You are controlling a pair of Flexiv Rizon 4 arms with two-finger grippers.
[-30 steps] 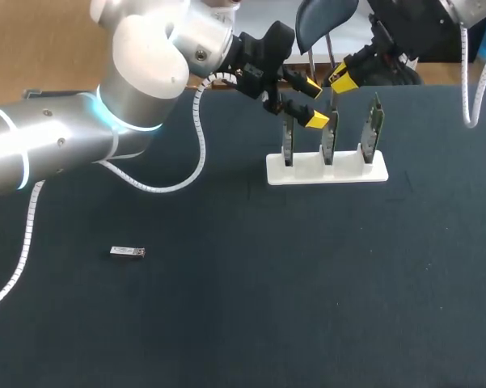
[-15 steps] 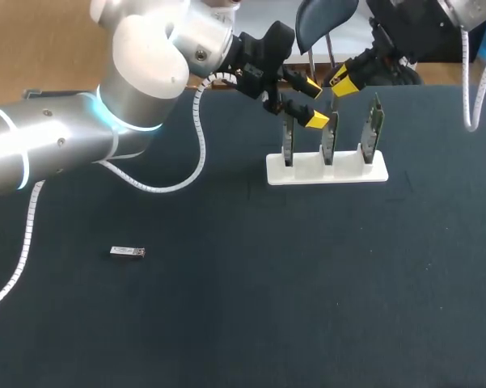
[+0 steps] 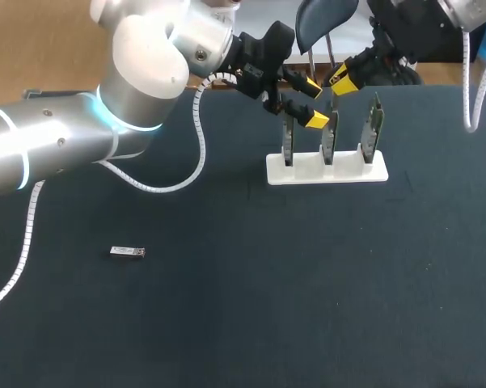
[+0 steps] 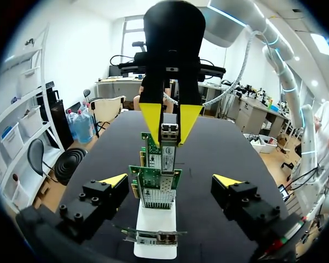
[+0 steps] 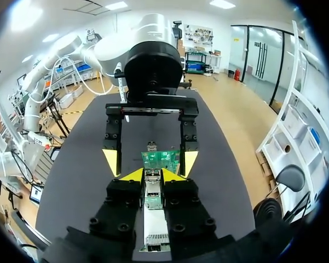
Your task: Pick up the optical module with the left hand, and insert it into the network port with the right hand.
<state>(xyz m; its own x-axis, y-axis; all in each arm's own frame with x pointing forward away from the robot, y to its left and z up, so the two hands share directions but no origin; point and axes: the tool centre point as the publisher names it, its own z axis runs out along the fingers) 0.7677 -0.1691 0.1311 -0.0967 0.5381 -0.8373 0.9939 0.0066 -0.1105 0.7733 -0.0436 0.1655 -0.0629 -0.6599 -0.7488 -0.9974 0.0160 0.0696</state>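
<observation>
The little optical module [image 4: 168, 134], likely light, hard and slippery, is pinched by its two sides in the right gripper [image 5: 152, 175], while the left gripper [image 4: 170, 181] is spread wide.

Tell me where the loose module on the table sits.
Head view: the module lies flat on the dark table's left side, alone, well left of and nearer the camera than the white stand.

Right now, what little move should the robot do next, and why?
Probably the right gripper should ease its small metal plug into the socket on the green card. It is shut on the plug, which sits lined up at the card's top edge, and the left gripper is open, holding nothing.
</observation>
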